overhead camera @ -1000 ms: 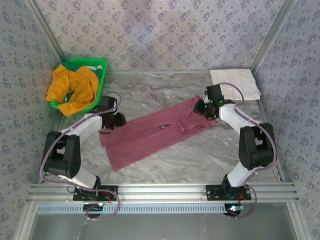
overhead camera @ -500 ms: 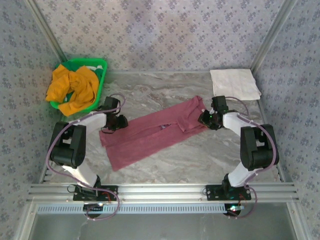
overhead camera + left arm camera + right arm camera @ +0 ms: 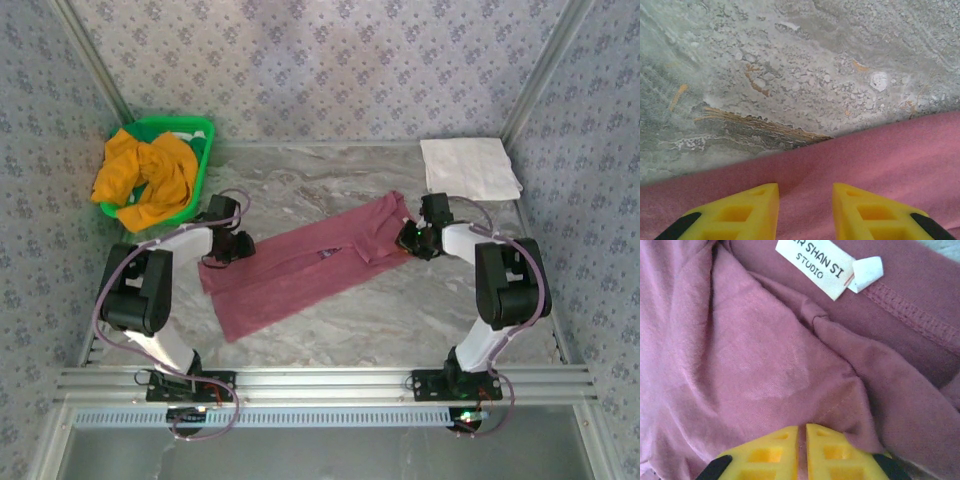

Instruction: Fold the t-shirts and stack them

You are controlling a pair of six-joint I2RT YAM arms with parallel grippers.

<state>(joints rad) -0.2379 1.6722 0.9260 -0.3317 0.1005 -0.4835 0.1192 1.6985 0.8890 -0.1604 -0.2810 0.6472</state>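
Now we grip the soft maroon cloth t-shirt (image 3: 300, 270) to fold.
Right gripper (image 3: 801, 427) clamps it between shut jaws; left gripper (image 3: 805, 186) gapes half-open astride it, so we'd close next.

Neck label (image 3: 812, 262) on the maroon t-shirt (image 3: 740, 365) seems cropped up top

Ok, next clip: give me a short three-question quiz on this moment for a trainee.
1. True or false: the mustard-orange t-shirt is heaped in the green basket.
2. Which gripper is pinched shut on the maroon t-shirt? A) left B) right C) both
3. Fill in: the white folded cloth lies at the table's far ____ corner.
Key: 1 true; 2 B, the right gripper; the left gripper stands open; 3 right.
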